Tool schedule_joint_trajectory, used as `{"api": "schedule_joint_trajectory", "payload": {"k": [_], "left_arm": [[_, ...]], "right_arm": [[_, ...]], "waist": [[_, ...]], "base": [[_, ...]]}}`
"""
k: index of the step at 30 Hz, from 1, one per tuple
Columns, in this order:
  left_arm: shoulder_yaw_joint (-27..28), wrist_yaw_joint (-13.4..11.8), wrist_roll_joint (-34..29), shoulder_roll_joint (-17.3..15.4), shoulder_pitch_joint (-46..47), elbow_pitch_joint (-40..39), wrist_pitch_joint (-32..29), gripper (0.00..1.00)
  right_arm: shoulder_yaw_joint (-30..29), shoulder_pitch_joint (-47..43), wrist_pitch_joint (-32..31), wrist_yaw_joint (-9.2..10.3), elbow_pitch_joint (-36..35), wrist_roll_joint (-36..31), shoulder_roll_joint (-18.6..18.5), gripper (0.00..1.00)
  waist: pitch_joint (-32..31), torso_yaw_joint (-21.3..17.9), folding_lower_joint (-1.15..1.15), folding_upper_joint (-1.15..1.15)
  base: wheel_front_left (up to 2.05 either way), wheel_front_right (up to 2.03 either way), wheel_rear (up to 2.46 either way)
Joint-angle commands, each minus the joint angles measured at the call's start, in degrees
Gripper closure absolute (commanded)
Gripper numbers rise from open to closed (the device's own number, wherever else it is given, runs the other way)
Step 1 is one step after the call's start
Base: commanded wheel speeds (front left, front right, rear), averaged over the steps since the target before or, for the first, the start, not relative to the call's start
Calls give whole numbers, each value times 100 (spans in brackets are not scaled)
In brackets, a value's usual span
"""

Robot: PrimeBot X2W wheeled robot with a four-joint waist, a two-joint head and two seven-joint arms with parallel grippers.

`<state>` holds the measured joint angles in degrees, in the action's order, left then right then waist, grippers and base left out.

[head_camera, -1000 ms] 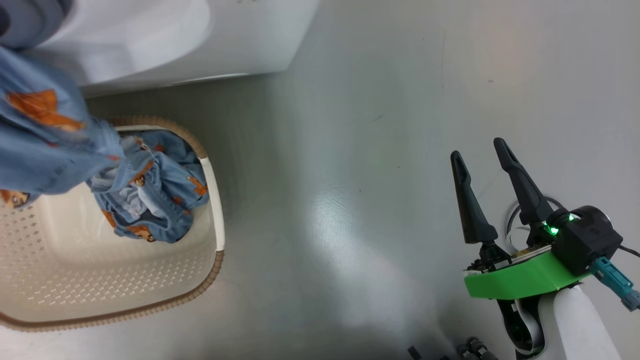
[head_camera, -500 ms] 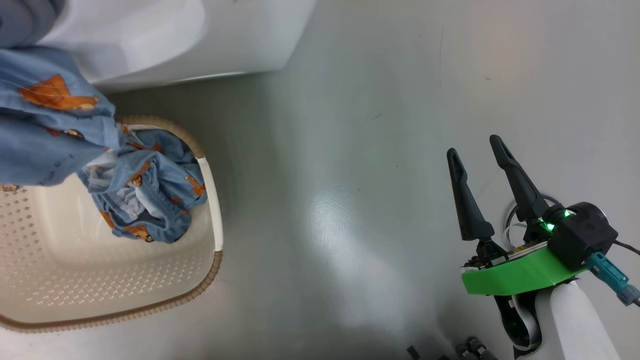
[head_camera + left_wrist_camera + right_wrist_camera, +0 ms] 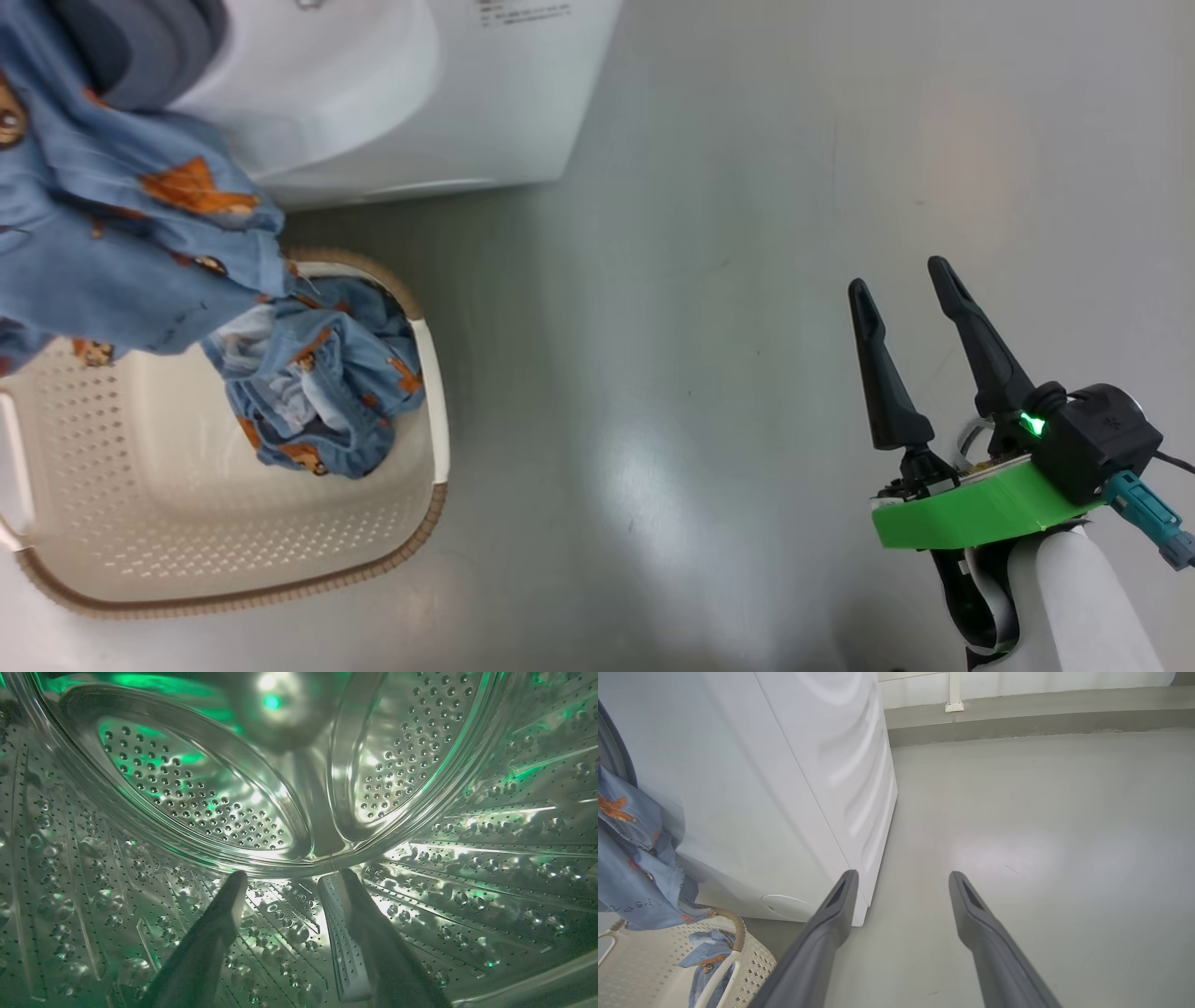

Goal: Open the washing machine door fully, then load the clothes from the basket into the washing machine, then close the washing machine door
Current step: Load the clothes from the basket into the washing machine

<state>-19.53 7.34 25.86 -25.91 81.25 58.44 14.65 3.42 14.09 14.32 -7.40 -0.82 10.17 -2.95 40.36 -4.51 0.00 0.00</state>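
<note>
Hanging out of the round mouth of the washing machine [image 3: 467,93], one piece of the blue clothes [image 3: 121,243] drops down to the basket [image 3: 439,401]. More blue cloth lies bunched at one side inside it. The basket sits just in front of the machine. The left claw [image 3: 292,882] is inside the shiny drum [image 3: 196,798], fingers wide apart, holding nothing. The right claw [image 3: 898,276] is wide open and empty, over the grey floor [image 3: 700,280], well away.

Glossy grey floor [image 3: 728,233] with soft light glare, meeting a white wall [image 3: 1041,681] above a grey skirting [image 3: 1017,721]
</note>
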Motion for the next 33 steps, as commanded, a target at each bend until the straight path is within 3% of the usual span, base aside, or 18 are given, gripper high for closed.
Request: {"api": "schedule_joint_trajectory", "payload": {"k": [1, 12, 17, 27, 33], "left_arm": [[-18, 13, 79, -324, -169, -185, 25, 0], [-416, 14, 539, -343, -1200, -955, 33, 0], [-342, -21, 583, -365, -1978, -1615, 34, 0], [56, -741, 417, -226, -4148, -3599, 34, 0], [343, -1141, 228, 89, -5359, -4560, 34, 0]], "right_arm": [[110, -192, 66, -9, -89, -59, 7, 0], [-49, -450, -44, -9, -167, -133, 7, 0], [-130, -595, -98, -9, -247, -142, 7, 0], [-230, -765, -192, -9, -431, -188, 7, 0], [-235, -838, -246, -9, -444, -225, 7, 0]], "waist": [[-201, 103, 0, 0], [-678, 287, 0, 0], [-832, 374, 0, 0], [-916, 538, 0, 0], [-1042, 683, 0, 0]], "base": [[0, 0, 0], [0, 0, 0], [0, 0, 0], [0, 0, 0], [0, 0, 0]]}}
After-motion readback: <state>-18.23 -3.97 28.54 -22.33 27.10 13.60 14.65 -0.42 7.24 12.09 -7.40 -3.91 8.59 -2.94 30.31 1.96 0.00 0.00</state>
